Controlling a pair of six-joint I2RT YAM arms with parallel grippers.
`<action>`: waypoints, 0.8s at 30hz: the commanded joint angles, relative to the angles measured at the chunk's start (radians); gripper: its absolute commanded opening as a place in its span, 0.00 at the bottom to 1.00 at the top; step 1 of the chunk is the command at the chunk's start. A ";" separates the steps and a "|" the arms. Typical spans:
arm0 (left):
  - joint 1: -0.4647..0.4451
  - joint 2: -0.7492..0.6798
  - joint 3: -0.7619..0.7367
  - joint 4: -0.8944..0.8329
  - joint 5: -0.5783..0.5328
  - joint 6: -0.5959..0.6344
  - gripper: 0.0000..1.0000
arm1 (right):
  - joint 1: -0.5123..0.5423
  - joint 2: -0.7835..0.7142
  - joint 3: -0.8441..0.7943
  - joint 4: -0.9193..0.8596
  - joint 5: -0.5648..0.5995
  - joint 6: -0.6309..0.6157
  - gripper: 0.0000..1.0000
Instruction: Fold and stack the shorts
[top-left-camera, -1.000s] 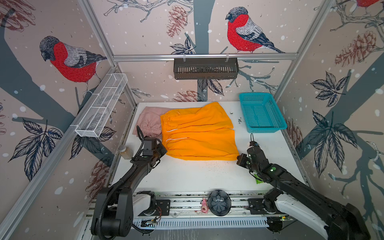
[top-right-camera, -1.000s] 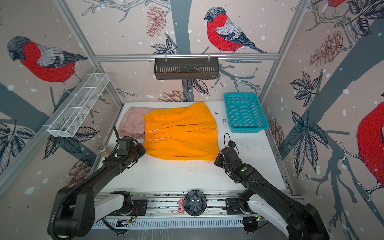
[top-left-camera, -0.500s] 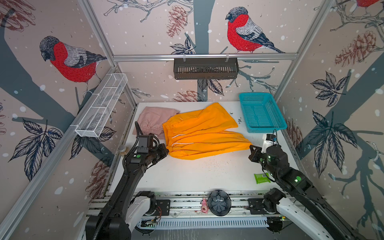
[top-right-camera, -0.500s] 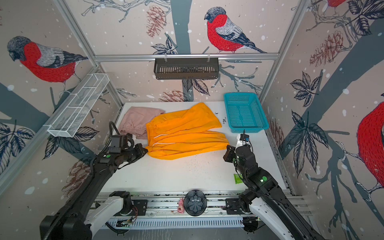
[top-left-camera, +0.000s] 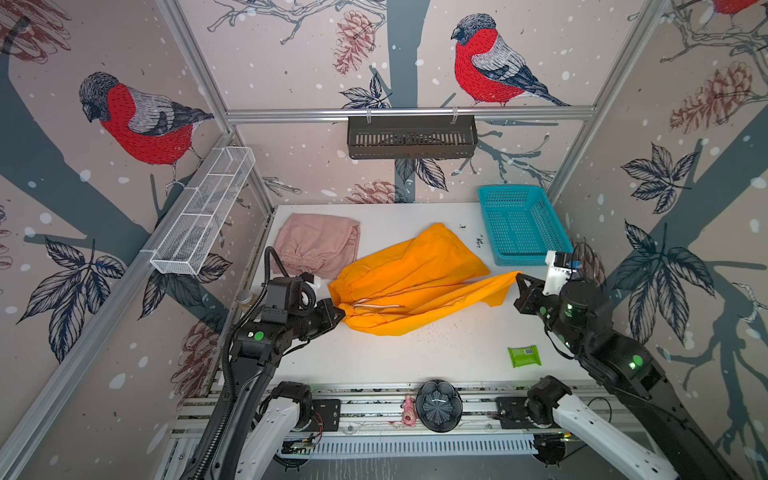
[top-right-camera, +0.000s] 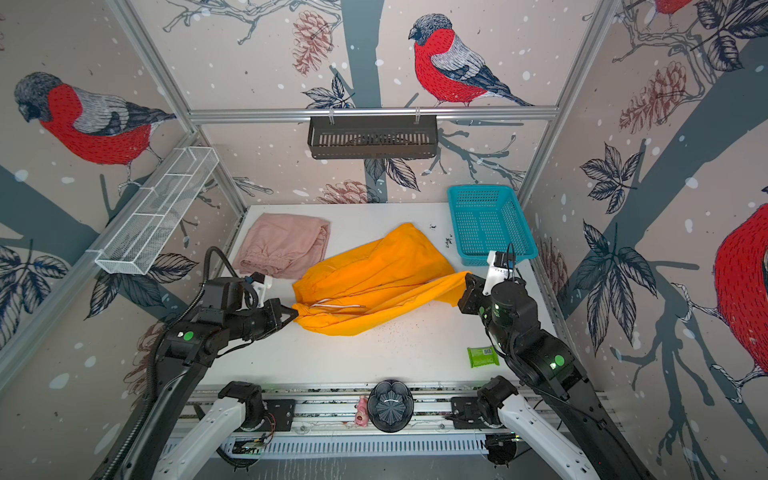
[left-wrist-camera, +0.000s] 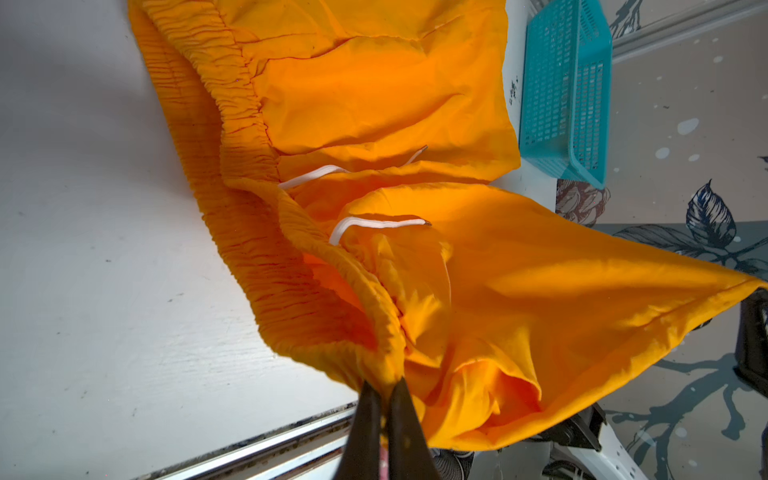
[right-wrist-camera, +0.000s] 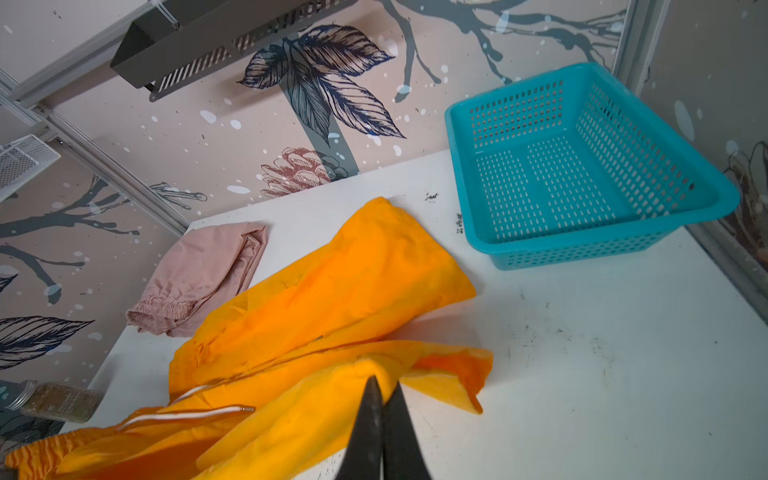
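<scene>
Fabric: orange shorts (top-left-camera: 415, 282) judged thin, limp, slippery | waistband corner pinched by left gripper (top-left-camera: 343, 316) | hem corner pinched by right gripper (top-left-camera: 518, 277)

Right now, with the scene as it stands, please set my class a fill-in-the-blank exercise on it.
The shorts held up between both arms' jaws are ___ in colour.
The left arm's jaws pinch them at the elastic ___.
The blue basket is ___.
The green packet lies nearest the ___ arm.
Missing words: orange, waistband, empty, right.
</scene>
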 joint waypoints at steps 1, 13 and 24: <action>-0.008 -0.008 -0.016 -0.056 0.008 -0.013 0.00 | 0.001 0.059 0.035 0.013 0.045 -0.072 0.00; -0.003 0.071 0.010 0.012 -0.065 -0.020 0.00 | -0.130 0.452 0.209 0.244 -0.084 -0.260 0.00; 0.004 0.048 0.063 -0.050 -0.051 0.013 0.00 | -0.148 0.353 0.282 0.092 -0.117 -0.249 0.00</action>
